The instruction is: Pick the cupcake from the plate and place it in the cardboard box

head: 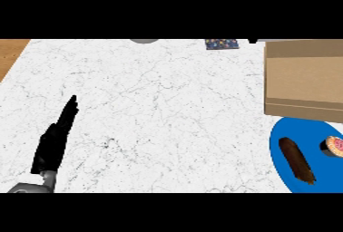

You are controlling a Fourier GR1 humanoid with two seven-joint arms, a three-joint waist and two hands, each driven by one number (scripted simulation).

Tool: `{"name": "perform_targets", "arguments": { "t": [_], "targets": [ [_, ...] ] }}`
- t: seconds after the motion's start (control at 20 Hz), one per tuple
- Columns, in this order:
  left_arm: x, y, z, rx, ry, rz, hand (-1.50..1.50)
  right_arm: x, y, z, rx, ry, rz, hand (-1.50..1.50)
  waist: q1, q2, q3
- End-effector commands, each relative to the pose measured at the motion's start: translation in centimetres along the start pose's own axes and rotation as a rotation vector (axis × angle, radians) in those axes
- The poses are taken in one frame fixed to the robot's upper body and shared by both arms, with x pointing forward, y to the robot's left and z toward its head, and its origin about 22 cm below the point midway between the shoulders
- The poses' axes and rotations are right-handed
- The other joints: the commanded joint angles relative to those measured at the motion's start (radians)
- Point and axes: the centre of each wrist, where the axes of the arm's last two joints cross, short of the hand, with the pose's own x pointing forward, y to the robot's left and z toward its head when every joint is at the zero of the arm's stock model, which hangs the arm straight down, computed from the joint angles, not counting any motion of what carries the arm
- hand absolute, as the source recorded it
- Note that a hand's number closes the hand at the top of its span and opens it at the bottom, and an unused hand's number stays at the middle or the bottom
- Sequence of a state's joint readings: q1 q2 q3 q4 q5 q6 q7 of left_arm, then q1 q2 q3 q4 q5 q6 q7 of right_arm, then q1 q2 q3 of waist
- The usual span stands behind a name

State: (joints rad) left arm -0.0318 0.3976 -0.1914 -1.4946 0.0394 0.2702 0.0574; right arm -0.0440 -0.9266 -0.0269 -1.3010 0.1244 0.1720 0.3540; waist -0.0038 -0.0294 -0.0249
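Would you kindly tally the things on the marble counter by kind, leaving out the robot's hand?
Round blue plate: 1
Pink-frosted cupcake at the plate's right edge: 1
Long brown sausage-shaped food item on the plate: 1
Open brown cardboard box: 1
Small dark patterned item at the far edge: 1
Grey round item at the far edge: 1
Total: 6

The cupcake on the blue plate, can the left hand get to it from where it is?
Probably not easily. The left hand rests open at the counter's left side, while the cupcake sits on the blue plate at the far right edge. Nothing blocks the way, but the whole counter lies between them.
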Motion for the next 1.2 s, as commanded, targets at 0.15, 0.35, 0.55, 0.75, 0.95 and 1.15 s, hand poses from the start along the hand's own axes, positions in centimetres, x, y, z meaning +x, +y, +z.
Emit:
{"name": "perform_targets", "arguments": {
  "t": [0.15, 0.35, 0.55, 0.75, 0.95, 1.15],
  "targets": [
    [0.6, -0.8, -0.6, 0.014, 0.013, -0.019, 0.0, 1.1, 3.4, -0.9, 0.138, -0.014, 0.07, -1.5, 0.023, 0.034, 0.025],
    [0.4, 0.6, -0.3, -0.016, -0.004, 0.009, 0.0, 1.1, 3.4, -1.7, 0.137, -0.008, 0.092, -1.5, 0.047, 0.038, 0.026],
    [-0.1, -0.6, 0.1, 0.008, 0.001, -0.003, 0.0, 0.6, 4.1, -1.7, 0.173, 0.004, 0.092, -1.5, 0.035, 0.035, 0.026],
    [-0.3, -0.7, 0.4, 0.003, 0.003, -0.005, 0.0, 0.2, 4.9, -2.1, 0.178, -0.018, 0.063, 1.5, 0.028, 0.034, 0.026],
    [-0.7, -0.1, 0.5, 0.001, 0.025, -0.004, 0.0, 0.2, 5.0, -2.1, -0.011, -0.057, 0.181, 1.5, 0.025, 0.033, 0.026],
    [0.3, 0.1, -0.3, 0.009, 0.009, 0.002, 0.0, 1.1, 3.9, -3.1, -0.097, -0.062, 0.181, 1.5, 0.022, 0.033, 0.026]
  ]
}}
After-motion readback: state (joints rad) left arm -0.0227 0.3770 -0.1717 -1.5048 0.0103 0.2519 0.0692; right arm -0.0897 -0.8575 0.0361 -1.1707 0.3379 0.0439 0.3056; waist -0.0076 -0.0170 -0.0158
